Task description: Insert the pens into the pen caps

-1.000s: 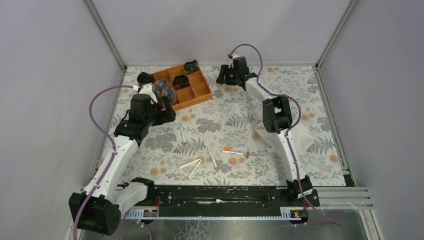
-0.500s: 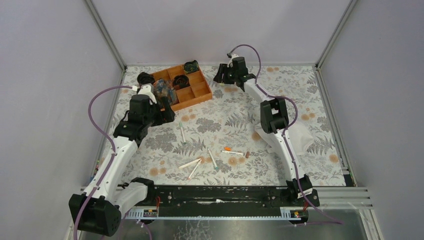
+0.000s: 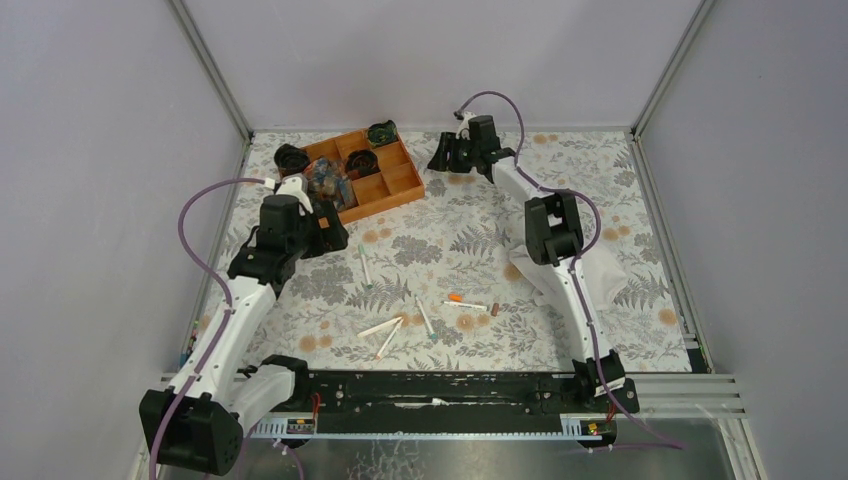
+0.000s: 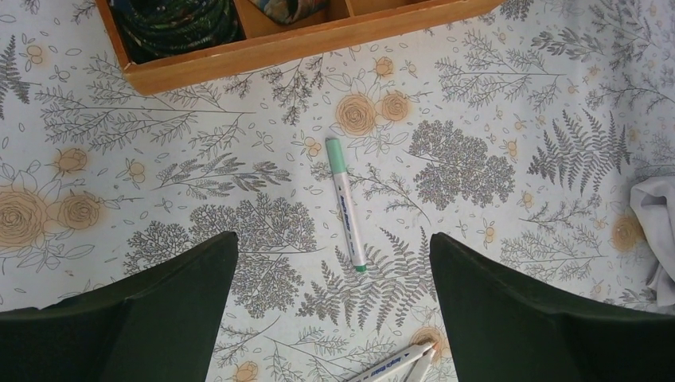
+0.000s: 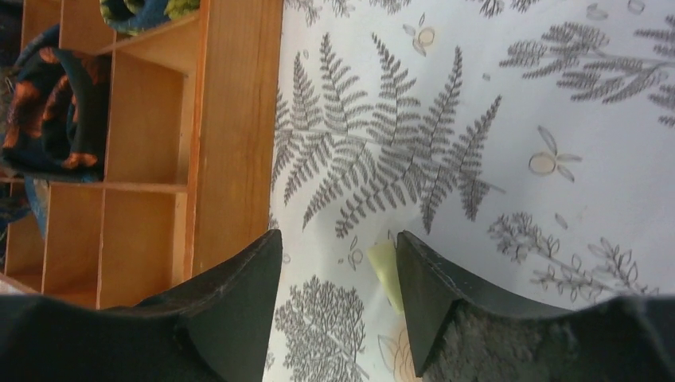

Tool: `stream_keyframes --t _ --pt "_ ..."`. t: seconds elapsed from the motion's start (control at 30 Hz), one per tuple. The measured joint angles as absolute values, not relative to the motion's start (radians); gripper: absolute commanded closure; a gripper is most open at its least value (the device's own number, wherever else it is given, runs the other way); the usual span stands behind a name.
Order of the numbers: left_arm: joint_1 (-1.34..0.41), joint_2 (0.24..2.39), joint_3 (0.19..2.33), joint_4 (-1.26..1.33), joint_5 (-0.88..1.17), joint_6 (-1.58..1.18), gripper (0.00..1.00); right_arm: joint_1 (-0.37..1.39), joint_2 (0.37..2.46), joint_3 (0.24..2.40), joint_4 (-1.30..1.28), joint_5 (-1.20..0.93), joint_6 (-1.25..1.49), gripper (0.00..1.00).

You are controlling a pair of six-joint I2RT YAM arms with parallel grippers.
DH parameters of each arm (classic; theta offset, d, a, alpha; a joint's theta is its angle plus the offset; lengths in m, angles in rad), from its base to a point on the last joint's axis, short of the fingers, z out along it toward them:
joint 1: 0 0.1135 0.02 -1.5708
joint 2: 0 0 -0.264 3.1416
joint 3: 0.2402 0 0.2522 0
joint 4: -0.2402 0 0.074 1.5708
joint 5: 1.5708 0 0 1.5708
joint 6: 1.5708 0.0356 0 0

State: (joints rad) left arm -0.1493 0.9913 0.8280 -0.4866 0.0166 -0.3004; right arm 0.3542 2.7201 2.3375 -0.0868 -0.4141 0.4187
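Several pens lie on the flowered table: one with a green cap [image 3: 365, 268] [image 4: 347, 205] and a loose group [image 3: 388, 333] nearer the front, two of which show at the lower edge [image 4: 398, 368]. An orange-tipped pen [image 3: 468, 303] lies beside a brown pen cap [image 3: 497, 309]. My left gripper [image 3: 338, 238] [image 4: 332, 239] hangs open above the green-capped pen, its fingers wide on either side. My right gripper [image 3: 443, 160] [image 5: 338, 235] is partly open and closing at the back of the table. A yellowish pen cap [image 5: 385, 270] lies on the cloth against its right finger's inner face.
A wooden compartment tray [image 3: 365, 178] [image 4: 302, 40] [image 5: 231, 135] holding dark rolled items stands at the back left, close to both grippers. A crumpled white cloth lies under the right arm. Walls close in the table at the back and both sides.
Both arms have shifted only slightly. The right gripper wavered near the tray's right end; the left wrist sank a little. Nothing was picked up.
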Motion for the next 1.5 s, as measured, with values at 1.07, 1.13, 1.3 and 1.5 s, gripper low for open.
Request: stream_keyframes --t 1.07,1.13,1.3,1.5 --pt "-0.136 0.925 0.751 -0.484 0.041 -0.3 0.1 0.351 2.245 1.525 -0.015 -0.673 0.347 0.49" --pt "-0.136 0.924 0.751 -0.484 0.042 -0.3 0.1 0.352 2.195 1.447 -0.006 -0.675 0.342 0.49" --pt "-0.136 0.924 0.75 -0.483 0.045 -0.3 0.1 0.351 2.079 1.29 -0.006 -0.677 0.325 0.5" --pt "-0.136 0.924 0.749 -0.483 0.052 -0.3 0.1 0.351 1.988 1.184 -0.026 -0.685 0.284 0.5"
